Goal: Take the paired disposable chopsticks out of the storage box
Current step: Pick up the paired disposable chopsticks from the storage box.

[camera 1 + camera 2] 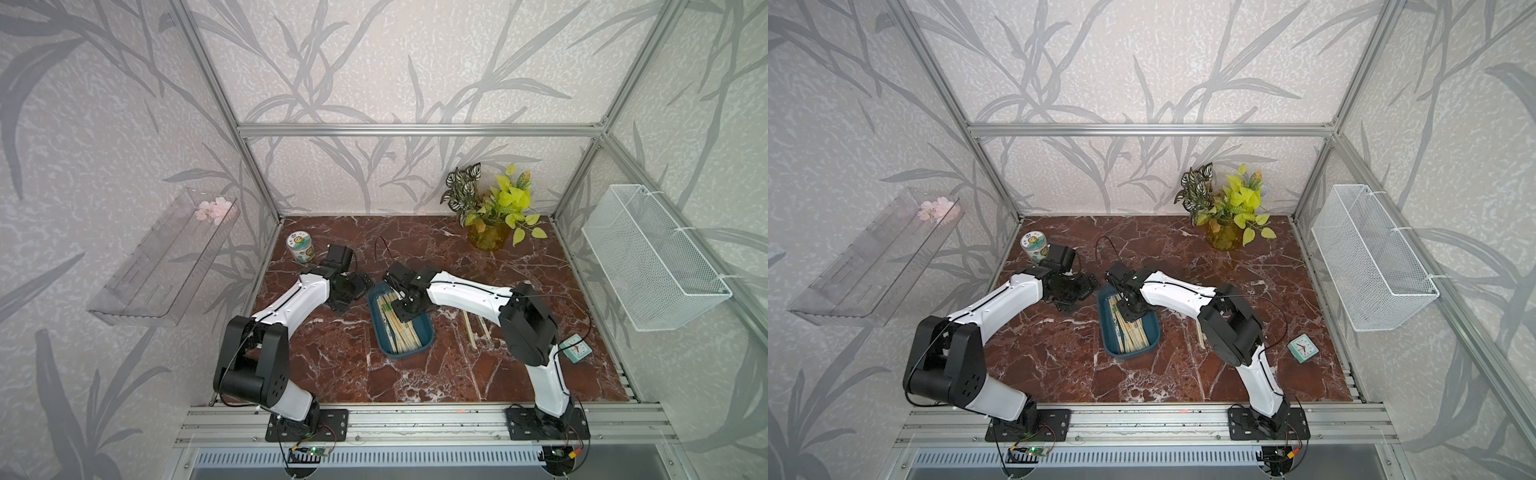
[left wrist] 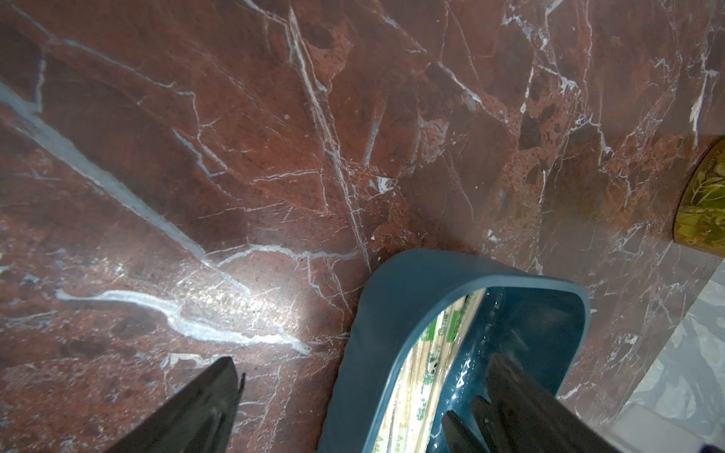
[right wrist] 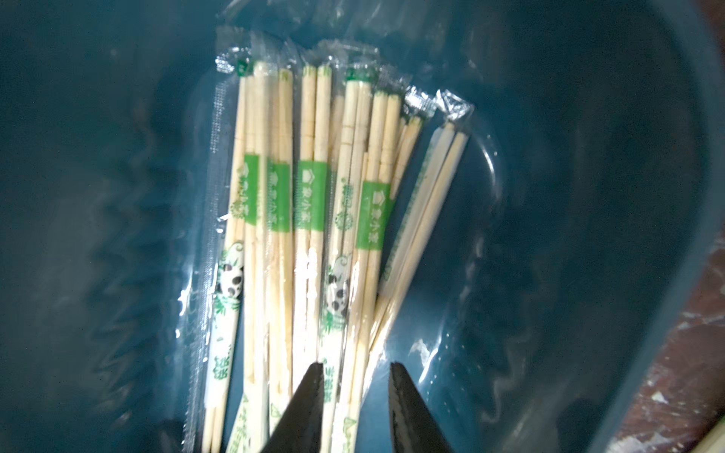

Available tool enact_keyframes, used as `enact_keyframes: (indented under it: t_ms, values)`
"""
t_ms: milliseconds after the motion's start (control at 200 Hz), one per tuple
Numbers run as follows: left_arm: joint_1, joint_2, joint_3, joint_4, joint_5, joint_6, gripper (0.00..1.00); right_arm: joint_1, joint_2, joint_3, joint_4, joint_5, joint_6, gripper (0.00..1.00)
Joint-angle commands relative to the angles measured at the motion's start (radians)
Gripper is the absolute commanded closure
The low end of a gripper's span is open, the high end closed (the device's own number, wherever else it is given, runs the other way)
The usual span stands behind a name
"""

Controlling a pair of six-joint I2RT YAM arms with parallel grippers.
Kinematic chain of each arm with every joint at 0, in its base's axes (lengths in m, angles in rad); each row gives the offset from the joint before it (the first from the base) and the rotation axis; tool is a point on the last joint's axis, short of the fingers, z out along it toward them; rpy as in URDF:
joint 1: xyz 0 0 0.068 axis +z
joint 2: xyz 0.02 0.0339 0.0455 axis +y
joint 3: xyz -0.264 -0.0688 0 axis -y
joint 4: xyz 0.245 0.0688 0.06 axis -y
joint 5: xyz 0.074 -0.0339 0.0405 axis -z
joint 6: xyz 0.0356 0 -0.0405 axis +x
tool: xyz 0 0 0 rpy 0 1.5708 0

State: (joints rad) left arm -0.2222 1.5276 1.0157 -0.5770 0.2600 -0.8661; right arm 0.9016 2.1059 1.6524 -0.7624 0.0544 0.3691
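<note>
The storage box is a dark teal tray in mid-table, and several paired disposable chopsticks lie in it in clear wrappers with green bands. My right gripper reaches down into the box. It is open a little, its fingertips straddling wrapped chopstick pairs, with a gap on one side. My left gripper is wide open at the box's far left corner, one finger outside the wall and one inside. Chopsticks show beside that wall.
Two chopstick pairs lie on the marble right of the box. A can stands back left, a potted plant back right, a small clock near the right arm. A wire basket and a clear shelf hang on the side walls.
</note>
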Motion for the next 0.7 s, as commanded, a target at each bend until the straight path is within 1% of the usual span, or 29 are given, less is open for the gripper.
enact_keyframes:
  t_ms: [0,295,695]
  values:
    - [0.003,-0.026,-0.016,-0.018,0.005,0.012,0.01,0.005,0.027,0.037,-0.042,0.037,-0.015,0.71]
    - [0.003,-0.028,-0.017,-0.011,0.012,0.013,0.01,0.003,0.086,0.084,-0.074,0.05,-0.028,0.77]
    - [0.003,-0.028,-0.021,-0.004,0.016,0.018,0.01,0.003,0.124,0.085,-0.081,0.052,-0.023,0.78]
